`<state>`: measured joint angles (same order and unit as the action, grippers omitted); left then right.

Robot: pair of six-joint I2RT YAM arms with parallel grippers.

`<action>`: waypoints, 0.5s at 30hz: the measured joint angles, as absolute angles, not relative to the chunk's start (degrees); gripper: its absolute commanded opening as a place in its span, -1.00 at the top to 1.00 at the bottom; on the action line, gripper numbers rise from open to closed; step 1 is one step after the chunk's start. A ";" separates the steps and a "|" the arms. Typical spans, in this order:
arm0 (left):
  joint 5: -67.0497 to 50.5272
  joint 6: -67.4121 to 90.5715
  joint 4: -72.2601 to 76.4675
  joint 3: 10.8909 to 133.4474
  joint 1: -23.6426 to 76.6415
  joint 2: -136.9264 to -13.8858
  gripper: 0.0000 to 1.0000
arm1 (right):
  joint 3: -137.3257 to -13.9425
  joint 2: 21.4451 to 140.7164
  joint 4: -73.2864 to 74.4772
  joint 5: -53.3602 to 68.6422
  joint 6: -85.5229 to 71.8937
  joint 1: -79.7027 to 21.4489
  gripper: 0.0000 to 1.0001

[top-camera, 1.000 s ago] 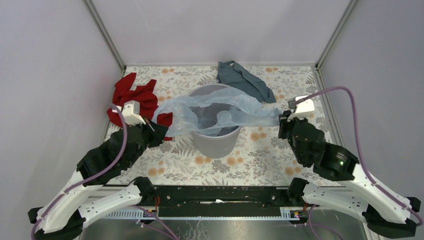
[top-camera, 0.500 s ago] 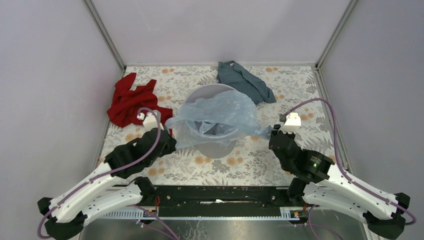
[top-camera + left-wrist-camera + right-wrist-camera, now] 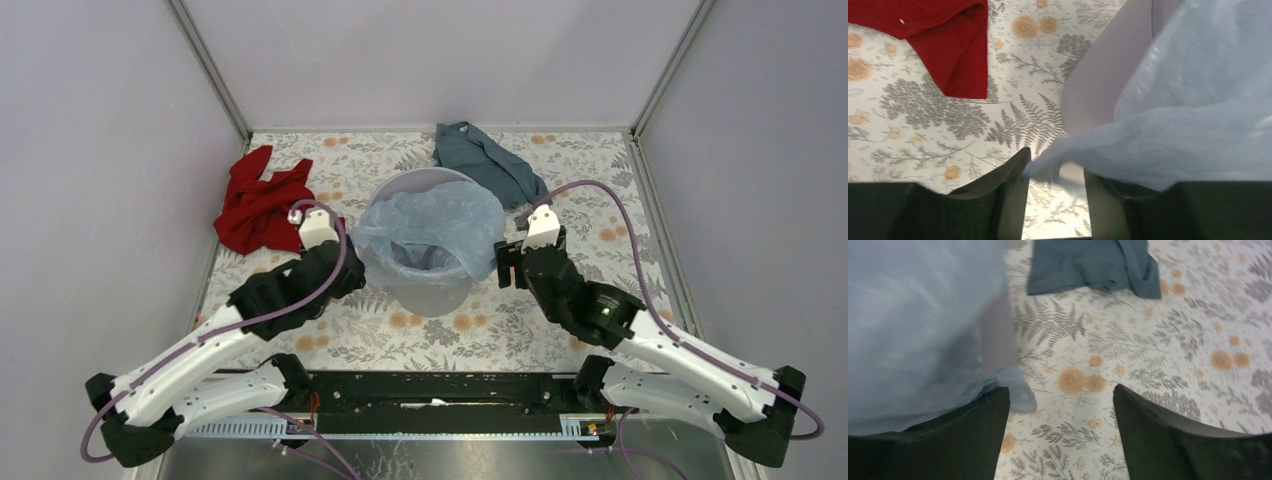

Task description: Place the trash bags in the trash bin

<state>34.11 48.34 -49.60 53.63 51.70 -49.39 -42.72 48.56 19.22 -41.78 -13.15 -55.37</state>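
Over the round grey plastic bin (image 3: 430,295) we see the crinkly pale blue plastic bag (image 3: 432,213) draped, left and right jaws both spread.

Top external: fixed high behind both arm bases (image 3: 440,395), angled down and forward, taking in the whole floral tabletop (image 3: 330,160). Left wrist: close above its jaws, sharing the trash bin (image 3: 1108,65) wall, blue bag (image 3: 1198,100) and red cloth (image 3: 958,45) with the overhead. Right wrist: equally close, sharing bin wall, bag and teal-grey cloth (image 3: 1088,265) with it.
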 measured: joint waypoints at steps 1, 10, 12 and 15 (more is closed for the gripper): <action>33.74 48.21 -49.78 53.58 51.70 -48.18 -0.17 | -44.75 47.94 21.17 -39.18 -12.95 -55.35 -0.94; 25.58 45.47 -52.58 55.29 51.70 -34.87 -0.90 | -62.06 41.28 39.31 -20.08 -9.85 -55.35 -0.99; 25.23 43.81 -54.13 58.52 51.70 -34.06 -0.98 | -65.36 41.74 40.91 -18.24 -8.29 -55.33 -0.99; 25.45 41.45 -54.68 63.68 51.70 -33.39 -0.98 | -69.52 43.97 41.80 -16.01 -6.09 -55.33 -0.95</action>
<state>25.45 41.45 -54.68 63.68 51.70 -33.39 -69.52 43.97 41.80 -16.01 -6.09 -55.33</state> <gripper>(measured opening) 0.986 0.994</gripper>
